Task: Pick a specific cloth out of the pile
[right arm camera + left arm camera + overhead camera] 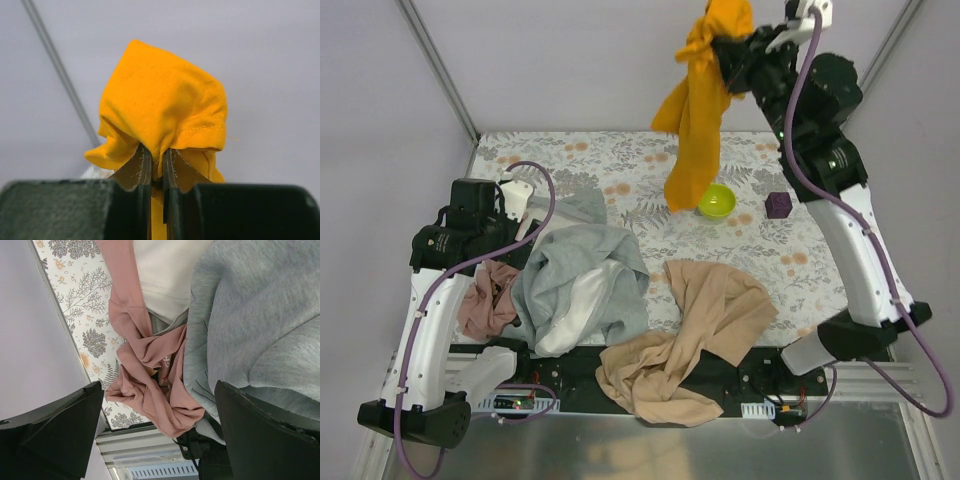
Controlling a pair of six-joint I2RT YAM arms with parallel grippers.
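Note:
The bright orange-yellow cloth hangs high over the back of the table, its lower end dangling just left of the bowl. My right gripper is shut on its bunched top. In the right wrist view the cloth bulges above the gripper, pinched between the jaws. The pile lies at the front left: a grey garment over a white one, with a dusty pink cloth beside it. My left gripper hovers over the pile. It is open above the pink cloth and holds nothing.
A tan-beige garment sprawls at the front centre and droops over the table's near edge. A lime-green bowl and a small purple cube sit at the back right. Metal frame posts rise at the back corners.

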